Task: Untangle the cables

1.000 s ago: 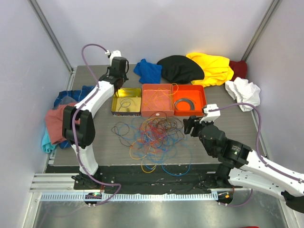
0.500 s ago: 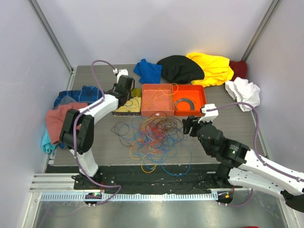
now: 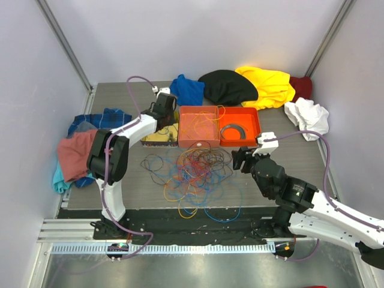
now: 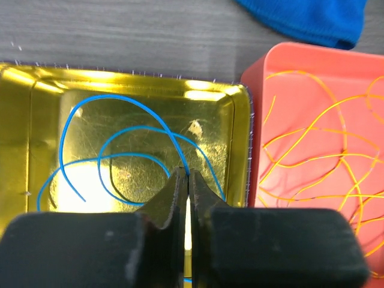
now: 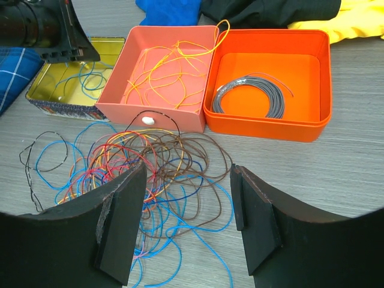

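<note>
Cables (image 3: 195, 174) mostly lie tangled by the worktop (image 3: 300, 159) near edge, few in boxes (image 5: 156, 114); left gripper (image 4: 187, 180) is clenched, right gripper (image 5: 188, 170) released.

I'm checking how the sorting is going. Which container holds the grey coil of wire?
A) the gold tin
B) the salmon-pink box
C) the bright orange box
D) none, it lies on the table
C: the grey coil lies inside the bright orange box, next to the salmon-pink box.
</note>
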You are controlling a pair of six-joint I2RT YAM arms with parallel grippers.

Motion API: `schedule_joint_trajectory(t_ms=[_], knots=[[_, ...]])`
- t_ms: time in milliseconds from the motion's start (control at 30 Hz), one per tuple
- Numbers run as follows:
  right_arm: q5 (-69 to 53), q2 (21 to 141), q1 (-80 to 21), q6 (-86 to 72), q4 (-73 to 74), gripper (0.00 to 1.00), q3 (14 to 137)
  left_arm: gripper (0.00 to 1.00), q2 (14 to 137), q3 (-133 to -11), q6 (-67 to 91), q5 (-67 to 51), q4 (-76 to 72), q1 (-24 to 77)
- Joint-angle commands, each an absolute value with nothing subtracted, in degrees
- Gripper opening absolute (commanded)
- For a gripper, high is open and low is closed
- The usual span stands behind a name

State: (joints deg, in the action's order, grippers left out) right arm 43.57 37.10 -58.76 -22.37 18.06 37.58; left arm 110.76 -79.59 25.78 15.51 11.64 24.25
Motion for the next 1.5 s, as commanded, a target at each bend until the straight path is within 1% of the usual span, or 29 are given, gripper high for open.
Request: schedule_joint_trajectory(t_ms=[0, 100, 133, 233, 333, 467, 500, 567, 667, 733, 767, 833, 867, 967, 1133, 1167, 1333, 1467], knots=[[45.0, 36.47, -58.8, -22.32, 16.79, 0.65, 37.35, 0.11, 110.39, -80.68, 26.54, 17.05, 12.13, 24.08], [45.09, 36.39, -58.8, -22.5, 16.79, 0.66, 37.27, 0.39, 109.08, -80.6, 25.58, 17.66, 12.56, 24.0], [45.17, 36.39, -58.8, -22.5, 16.79, 0.66, 37.35, 0.53, 108.55, -80.6, 25.49, 17.84, 12.57, 23.99], [45.17, 36.47, -58.8, -22.59, 16.79, 0.66, 37.44, 0.7, 105.65, -80.33, 25.58, 19.77, 13.36, 24.08], [45.09, 35.86, -58.8, -22.67, 16.7, 0.65, 37.27, 0.77, 100.39, -79.55, 25.93, 21.97, 14.67, 24.17], [45.09, 35.42, -58.8, -22.76, 16.79, 0.65, 37.09, 0.79, 90.55, -75.51, 26.81, 23.73, 16.52, 25.31], [45.09, 35.51, -58.8, -22.85, 16.79, 0.66, 37.0, 0.78, 86.52, -74.37, 26.98, 23.03, 17.05, 26.88], [45.26, 35.77, -58.8, -22.94, 16.61, 0.66, 37.0, 0.74, 82.81, -69.63, 26.89, 22.06, 18.45, 29.34], [45.09, 36.65, -58.71, -23.11, 16.09, 0.66, 37.09, 0.7, 77.27, -62.35, 30.4, 21.89, 21.08, 37.5], [44.91, 37.09, -58.8, -23.03, 15.74, 0.66, 37.09, 0.66, 74.28, -58.03, 35.67, 18.4, 21.36, 40.24], [44.83, 37.35, -58.8, -22.94, 15.65, 0.66, 37.09, 0.65, 73.48, -53.83, 36.99, 17.06, 20.23, 41.73], [44.65, 38.05, -58.8, -22.85, 15.21, 0.65, 37.09, 0.61, 71.9, -50.82, 39.28, 15.56, 18.38, 46.91], [44.56, 38.14, -58.71, -22.85, 15.12, 0.66, 37.26, 0.6, 71.55, -48.36, 39.29, 15.03, 15.58, 51.11], [44.73, 38.76, -58.8, -22.94, 14.94, 0.65, 37.96, 0.58, 72.94, -47.55, 37.1, 13.02, 12.4, 57.54], [45.53, 37.45, -58.71, -23.55, 15.64, 0.65, 38.67, 0.59, 78.65, -52.46, 31.03, 9.85, 8.79, 64.33], [45.79, 36.92, -58.8, -23.82, 15.73, 0.66, 38.76, 0.59, 81.27, -53.43, 29.72, 9.5, 8.35, 65.73], [46.41, 35.51, -58.8, -25.13, 17.66, 0.66, 39.2, 0.59, 89.11, -58.26, 28.83, 8.09, 3.71, 66.36], [47.19, 34.81, -58.8, -25.49, 19.77, 0.65, 40.16, 0.59, 95.35, -62.83, 26.9, 7.03, 2.99, 66.36]])
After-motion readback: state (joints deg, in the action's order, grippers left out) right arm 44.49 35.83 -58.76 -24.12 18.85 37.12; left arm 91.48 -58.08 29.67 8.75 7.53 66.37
